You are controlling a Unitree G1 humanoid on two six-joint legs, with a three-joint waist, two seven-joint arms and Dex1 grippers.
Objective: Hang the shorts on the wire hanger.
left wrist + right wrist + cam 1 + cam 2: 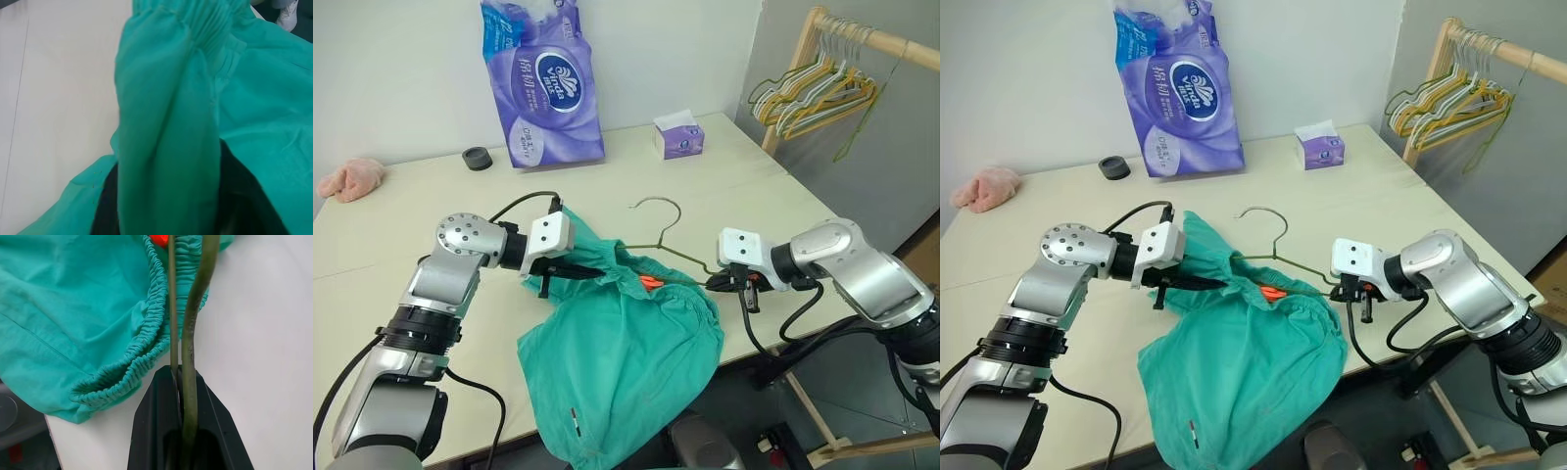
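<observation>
The shorts sit in our left tool. Our right tool pinches the end of the wire hanger tight, so it stays steady inside the waistband. Our left tool grips a fold of the waistband to pull it along the wire. The legs hang off the tabletop edge.

shorts: soft matt cloth (gathered waistband) | wire hanger: thin metal
</observation>
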